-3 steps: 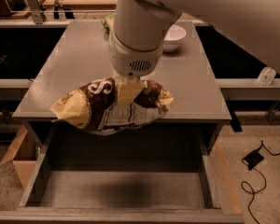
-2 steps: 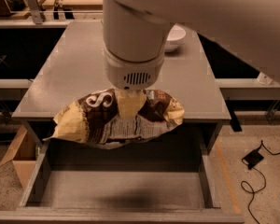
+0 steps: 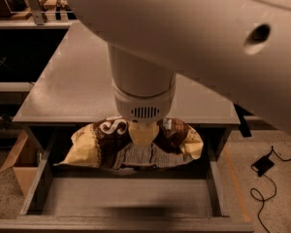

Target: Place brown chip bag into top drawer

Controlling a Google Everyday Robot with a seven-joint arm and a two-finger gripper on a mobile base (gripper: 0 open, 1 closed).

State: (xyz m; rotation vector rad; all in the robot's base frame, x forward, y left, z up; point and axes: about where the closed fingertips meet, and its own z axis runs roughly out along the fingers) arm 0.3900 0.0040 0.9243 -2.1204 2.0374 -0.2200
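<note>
The brown chip bag (image 3: 109, 144), dark brown with pale-yellow ends, hangs crosswise from my gripper (image 3: 143, 138). The gripper is shut on the bag's middle. Its pale fingers (image 3: 144, 134) show just below the white wrist, pressed on the bag. The bag is over the rear part of the open top drawer (image 3: 126, 200), just in front of the grey table's front edge (image 3: 63, 118). The drawer's flat grey bottom shows bare in front of the bag. Whether the bag touches the drawer bottom I cannot tell.
My thick white arm (image 3: 194, 38) fills the upper right and hides the table's far right. A cardboard box (image 3: 19, 166) stands on the floor at the left of the drawer. A black cable and plug (image 3: 263, 166) lie on the floor at the right.
The arm has come forward and down with the bag. The bag has moved from over the table's front edge to over the open drawer.
</note>
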